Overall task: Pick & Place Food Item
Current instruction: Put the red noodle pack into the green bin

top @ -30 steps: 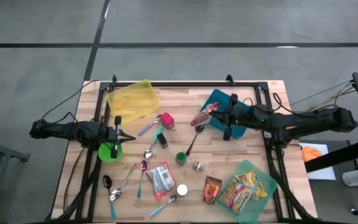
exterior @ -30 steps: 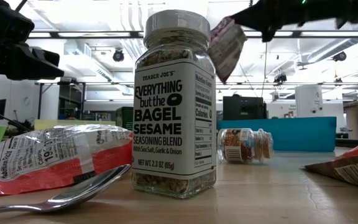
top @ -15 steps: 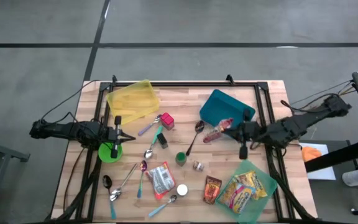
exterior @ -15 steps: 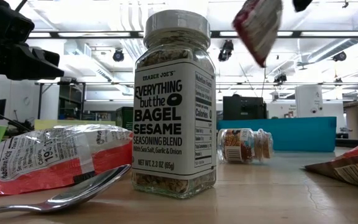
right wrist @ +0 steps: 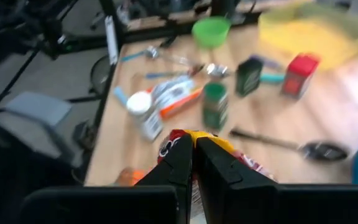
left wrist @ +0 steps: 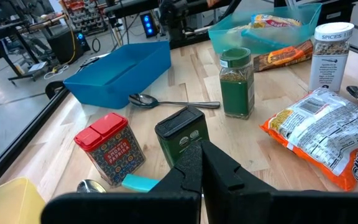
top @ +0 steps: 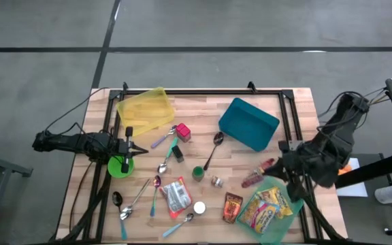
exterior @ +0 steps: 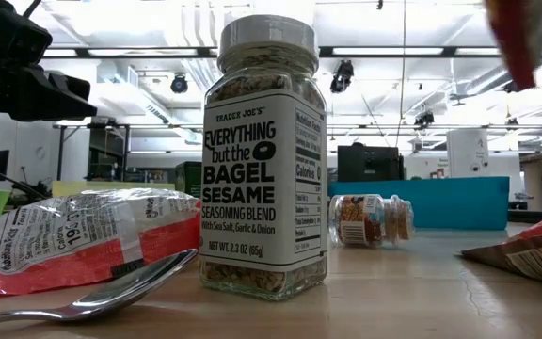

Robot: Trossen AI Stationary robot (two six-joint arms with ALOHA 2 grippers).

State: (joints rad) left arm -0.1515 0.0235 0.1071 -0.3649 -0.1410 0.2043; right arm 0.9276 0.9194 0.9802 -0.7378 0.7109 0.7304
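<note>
Right now the right gripper (top: 275, 165) is clamped on a red snack packet (top: 258, 172), holding it in the air near the right edge of the surface (top: 298, 109), just beside the rim of the green bin (top: 293, 199) that holds several other snack packets (top: 267, 206). From the right wrist view the two dark fingers (right wrist: 182, 158) sit pressed together on the packet's red and yellow end (right wrist: 185, 138). From the low view a red corner of the packet (exterior: 518, 33) hangs high at the upper right, above the surface.

The left gripper (top: 129, 148) waits at the left edge of the surface, its fingers together on nothing, beside the green bowl (top: 119, 165).

A blue tray (top: 248, 123) lies near the far right part of the surface and a yellow tray (top: 144, 109) at the far left. Between them lie spoons (top: 212, 148), a red tin (top: 183, 131), a green spice jar (top: 198, 173) and a rice bag (top: 176, 194). A seasoning jar (exterior: 265, 155) stands upright close to the low camera.
</note>
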